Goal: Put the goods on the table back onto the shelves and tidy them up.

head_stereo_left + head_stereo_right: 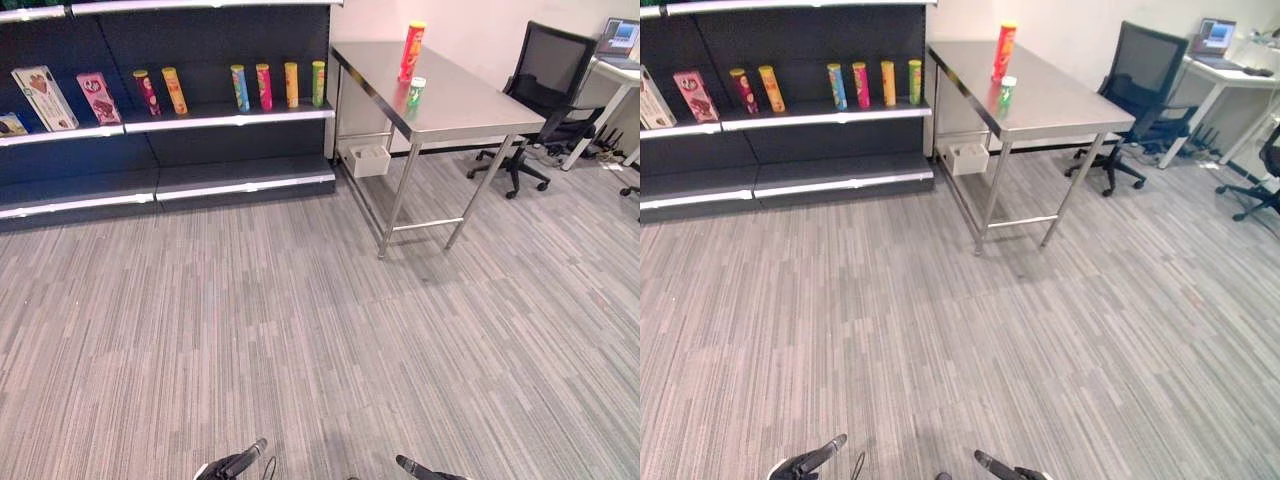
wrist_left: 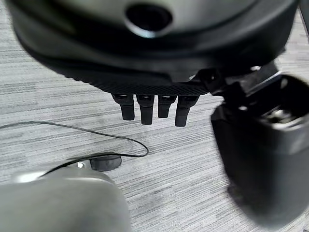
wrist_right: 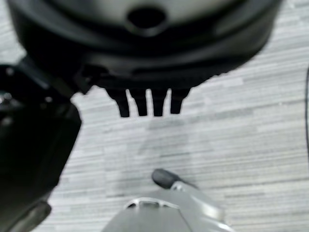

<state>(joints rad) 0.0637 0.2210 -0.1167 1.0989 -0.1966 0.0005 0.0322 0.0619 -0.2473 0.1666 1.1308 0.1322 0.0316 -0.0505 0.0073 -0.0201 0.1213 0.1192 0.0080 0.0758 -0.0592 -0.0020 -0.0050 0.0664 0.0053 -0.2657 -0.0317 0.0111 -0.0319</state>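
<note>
Two goods are still on the steel table point(image 1: 470, 110), which stands just right of the dark shelving unit point(image 1: 230, 150): a tall red crisp tube point(image 1: 411, 51) upright near the table's middle, and a short green can point(image 1: 416, 92) just in front of it. On the shelf left of the table, four crisp tubes point(image 1: 278, 85) stand in a row, two more tubes point(image 1: 161, 91) further left, then a pink box point(image 1: 98, 97) and a white biscuit box point(image 1: 44, 97). So shelving appears not yet begun. The left hand point(image 2: 154, 108) and right hand point(image 3: 147, 104) hang over the carpet, well short of the table, fingers straight, holding nothing.
</note>
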